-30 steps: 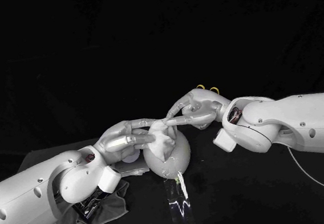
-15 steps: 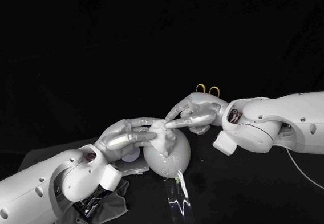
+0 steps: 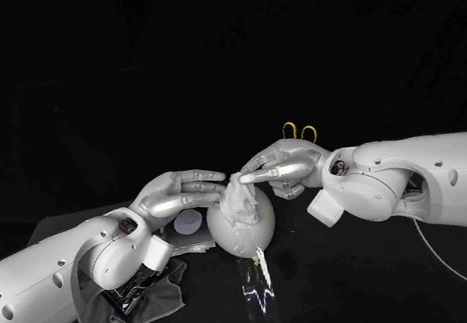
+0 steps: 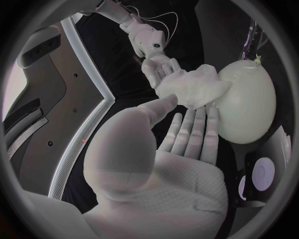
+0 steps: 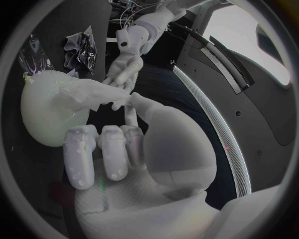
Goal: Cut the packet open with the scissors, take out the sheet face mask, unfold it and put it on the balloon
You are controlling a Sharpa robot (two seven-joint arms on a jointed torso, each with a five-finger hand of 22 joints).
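A pale balloon (image 3: 244, 225) stands at the table's middle, and the crumpled white sheet mask (image 3: 237, 198) lies bunched on its top. My right hand (image 3: 280, 167) reaches over it from the right and pinches the mask's upper edge between thumb and an outstretched finger; the right wrist view shows the thumb against the mask (image 5: 87, 94) above the balloon (image 5: 44, 117). From the other side, my left hand (image 3: 179, 193) has its fingers spread, and its thumb tip just touches the mask (image 4: 193, 87) beside the balloon (image 4: 246, 107). Yellow scissors handles (image 3: 298, 128) show behind the right hand.
The clear cut packet (image 3: 259, 299) lies in front of the balloon, toward me. A grey cloth (image 3: 136, 306) with a dark item on it sits under my left forearm. A small white disc (image 3: 189, 221) lies left of the balloon.
My left hand's fingers have drawn back from the mask and spread. The right hand has stayed at about the same height, still pinching the mask's top edge.
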